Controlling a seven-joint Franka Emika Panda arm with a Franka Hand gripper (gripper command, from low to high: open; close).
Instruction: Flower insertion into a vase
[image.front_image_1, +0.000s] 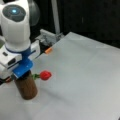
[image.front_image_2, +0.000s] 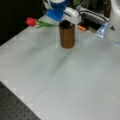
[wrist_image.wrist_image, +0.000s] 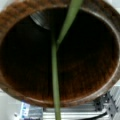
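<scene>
The vase (image.front_image_1: 27, 88) (image.front_image_2: 67, 36) is a brown wood-look cylinder standing upright on the grey table. My gripper (image.front_image_1: 24, 72) (image.front_image_2: 61, 18) hangs right over its mouth on a blue mount, and its fingers are hidden. The flower has a red bloom (image.front_image_1: 45, 75) (image.front_image_2: 31, 22) that sticks out sideways at rim height. Its green stem runs back under the gripper. In the wrist view the stem (wrist_image.wrist_image: 55, 75) crosses the dark hollow from edge to edge above the vase's rim (wrist_image.wrist_image: 113, 75), with a leaf branching off toward the top.
A small orange object (image.front_image_1: 48, 50) (image.front_image_2: 81, 28) lies on the table behind the vase. Metal framing (image.front_image_1: 50, 37) (image.front_image_2: 96, 18) borders the table's far side. A black perforated board (image.front_image_2: 12, 107) meets the grey sheet at a front view's bottom left.
</scene>
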